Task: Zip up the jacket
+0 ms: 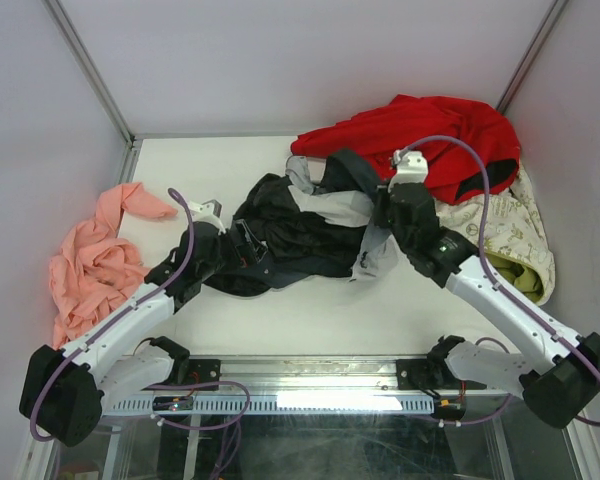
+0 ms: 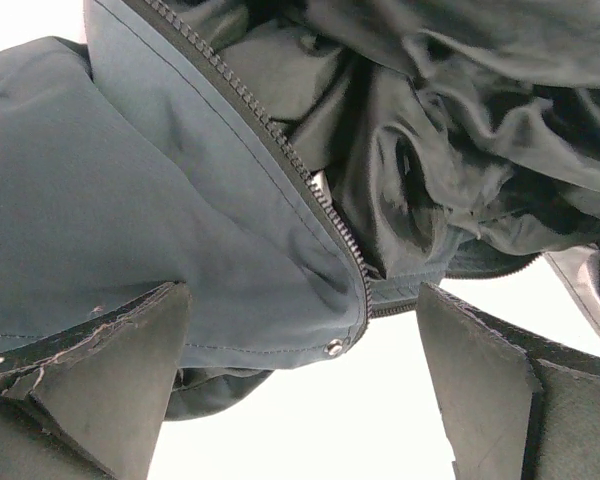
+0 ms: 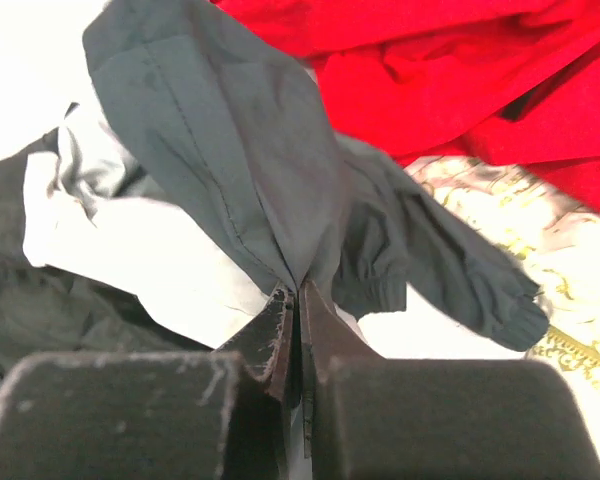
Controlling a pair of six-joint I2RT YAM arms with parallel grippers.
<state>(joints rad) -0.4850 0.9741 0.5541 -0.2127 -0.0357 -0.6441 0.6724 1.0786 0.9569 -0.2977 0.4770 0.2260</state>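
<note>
The jacket (image 1: 300,230) lies crumpled in the middle of the table, dark charcoal with light grey panels. My left gripper (image 1: 238,243) is open at its left edge. In the left wrist view the gripper (image 2: 305,385) has its jaws wide apart just below the jacket's hem corner (image 2: 280,320), where the zipper (image 2: 280,150) ends by a metal snap (image 2: 332,348). My right gripper (image 1: 388,212) is shut on a fold of the jacket's charcoal fabric (image 3: 250,170). In the right wrist view the gripper (image 3: 300,292) pinches that fold, and a sleeve cuff (image 3: 515,315) hangs to the right.
A red garment (image 1: 420,140) lies at the back right, partly on a cream patterned cloth (image 1: 515,240). A pink cloth (image 1: 95,260) lies at the left. White walls close the table on three sides.
</note>
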